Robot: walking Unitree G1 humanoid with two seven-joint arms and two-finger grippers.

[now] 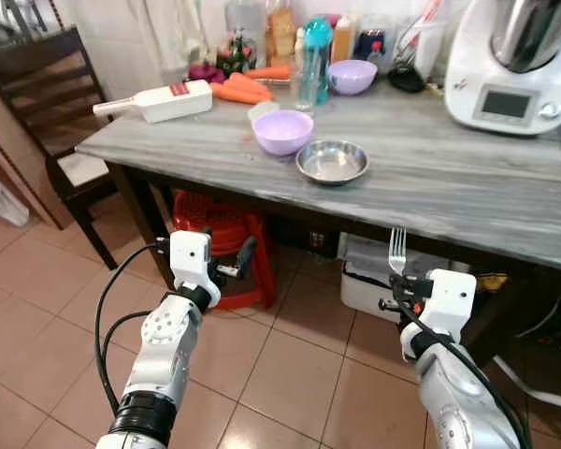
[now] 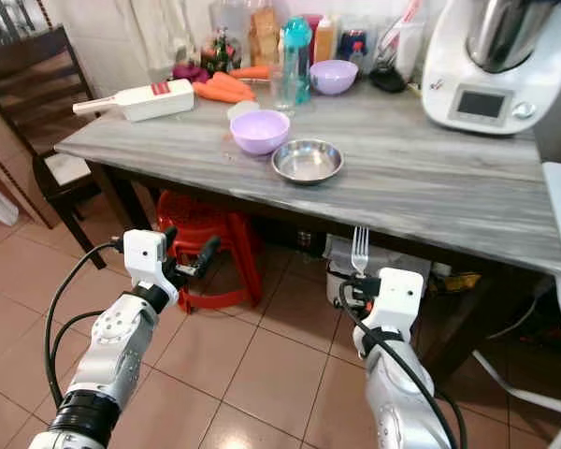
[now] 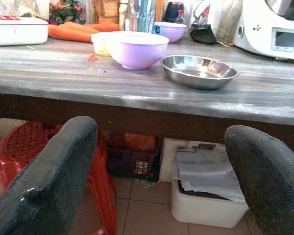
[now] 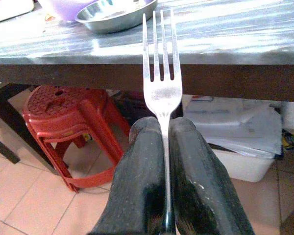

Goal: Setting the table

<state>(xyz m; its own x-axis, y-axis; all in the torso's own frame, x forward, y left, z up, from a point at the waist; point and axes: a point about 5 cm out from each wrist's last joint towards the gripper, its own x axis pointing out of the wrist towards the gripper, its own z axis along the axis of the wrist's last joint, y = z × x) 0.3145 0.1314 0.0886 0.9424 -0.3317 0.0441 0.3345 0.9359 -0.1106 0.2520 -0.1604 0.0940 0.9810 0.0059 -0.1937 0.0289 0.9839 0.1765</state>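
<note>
Our right gripper [image 4: 164, 132] was clamped on the fork [image 4: 160, 73], tines up, held in front of the table's [image 1: 449, 178] near edge. Our left gripper [image 1: 236, 264] hung with its fingers [image 3: 49, 181] spread wide, gripping nothing, also short of the table. On the top stood a steel bowl [image 1: 332, 161] with a purple bowl [image 1: 282, 131] just left of it; farther back lay carrots [image 1: 241, 89] and a white appliance [image 1: 510, 65]. A red stool [image 2: 201, 224] and a white bin [image 3: 206, 196] sat underneath, partly hidden.
</note>
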